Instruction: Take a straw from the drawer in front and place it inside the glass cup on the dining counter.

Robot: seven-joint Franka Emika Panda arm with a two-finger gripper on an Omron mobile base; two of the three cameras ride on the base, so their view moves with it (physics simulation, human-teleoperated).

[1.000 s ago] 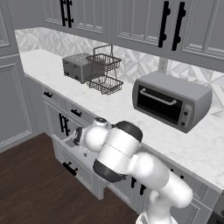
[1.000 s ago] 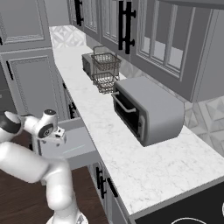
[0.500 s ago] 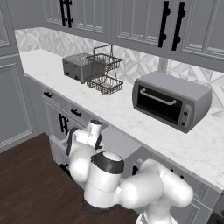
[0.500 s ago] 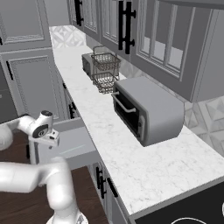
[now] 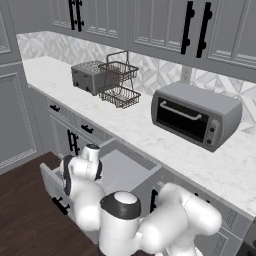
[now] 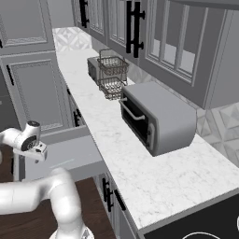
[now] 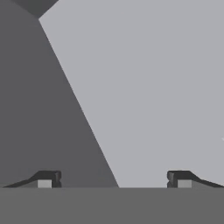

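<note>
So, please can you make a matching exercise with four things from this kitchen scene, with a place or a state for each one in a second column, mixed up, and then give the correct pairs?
Things
1. drawer
2. toaster oven
3. wire rack
4. gripper

Places or states
A. on the worktop, between the toaster and the toaster oven
B. jaws wide apart, nothing between them
C. pulled open, under the worktop
D. on the worktop, its door shut, with a bar handle at the top

Pairs: 1-C, 2-D, 3-A, 4-B
</note>
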